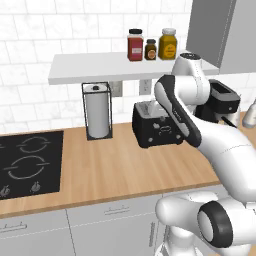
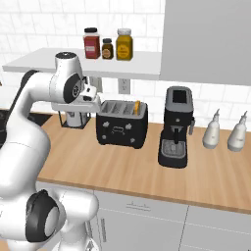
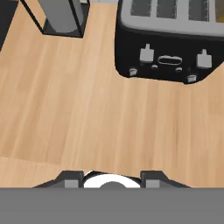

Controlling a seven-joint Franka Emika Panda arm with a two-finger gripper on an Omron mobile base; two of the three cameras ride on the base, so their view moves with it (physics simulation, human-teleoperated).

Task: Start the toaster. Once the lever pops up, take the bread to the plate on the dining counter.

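The gripper (image 3: pixel 112 178) is hovering partly open and holding nothing above the wooden counter (image 3: pixel 78 113); the toaster (image 2: pixel 121 123) is sitting toward the counter's back edge, bread (image 2: pixel 137 106) poking from its rightmost slot

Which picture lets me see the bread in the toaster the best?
The right base view: the bread pokes up golden-brown from the right-end slot of the toaster. In the hand view just an orange sliver sits at the top right edge. In the left base view the arm covers that end of the toaster, so I cannot make out the bread.
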